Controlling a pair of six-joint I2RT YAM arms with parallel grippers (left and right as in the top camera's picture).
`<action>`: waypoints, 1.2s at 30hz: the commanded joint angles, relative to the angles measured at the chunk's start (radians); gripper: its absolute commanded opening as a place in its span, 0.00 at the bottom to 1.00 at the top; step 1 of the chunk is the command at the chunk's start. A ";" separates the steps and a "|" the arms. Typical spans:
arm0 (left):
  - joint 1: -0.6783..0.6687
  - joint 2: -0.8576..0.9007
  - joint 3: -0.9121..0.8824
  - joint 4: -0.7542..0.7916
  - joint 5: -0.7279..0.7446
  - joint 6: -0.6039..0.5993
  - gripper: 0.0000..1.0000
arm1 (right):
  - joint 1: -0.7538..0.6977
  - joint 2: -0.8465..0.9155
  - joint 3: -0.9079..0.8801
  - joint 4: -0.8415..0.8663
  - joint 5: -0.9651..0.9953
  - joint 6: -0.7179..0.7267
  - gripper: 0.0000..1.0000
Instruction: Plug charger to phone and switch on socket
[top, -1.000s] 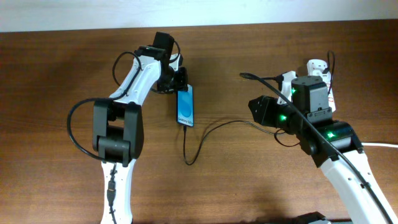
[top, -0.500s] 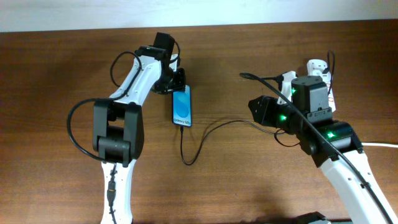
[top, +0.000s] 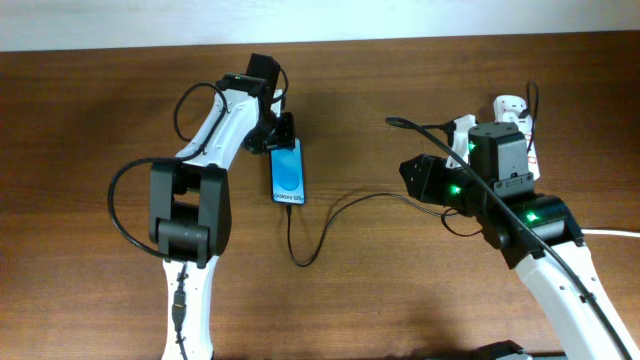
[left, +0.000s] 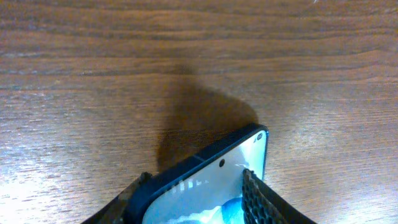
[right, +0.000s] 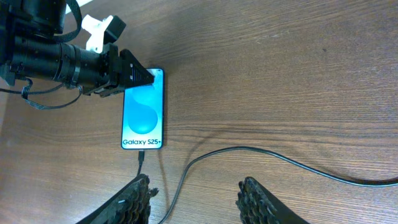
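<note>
The phone (top: 287, 172) lies tilted on the wooden table, blue screen up, reading "Galaxy S25+" in the right wrist view (right: 143, 109). My left gripper (top: 283, 135) is at its top end. In the left wrist view the gripper (left: 196, 175) has its jaws apart, with the phone's top edge (left: 217, 167) between them. The charger (top: 320, 235), a thin black cable, has its connector (right: 142, 158) in the phone's bottom end. It loops toward me, then runs right. My right gripper (right: 199, 202) hovers open and empty above that loop. The white socket (top: 512, 105) shows partly behind my right arm.
The left arm's column (top: 185, 230) stands on the table left of the phone. The right arm (top: 530, 220) fills the right side, with black leads over it. The table's far edge (top: 400, 35) meets a pale wall.
The phone's lower end, with the cable plugged in, has swung left and its screen now faces up more fully. The left gripper's jaws have widened around its top end. The right arm has not moved.
</note>
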 joint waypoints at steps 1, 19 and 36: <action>0.007 -0.006 -0.003 -0.006 -0.042 0.002 0.54 | -0.006 0.000 0.013 0.006 0.008 -0.008 0.49; 0.098 -0.145 0.304 -0.183 -0.058 0.053 0.60 | -0.007 -0.059 0.061 -0.019 0.010 -0.053 0.52; 0.135 -0.529 0.401 -0.340 -0.065 0.164 0.97 | -0.725 -0.006 0.423 -0.486 0.066 -0.222 0.82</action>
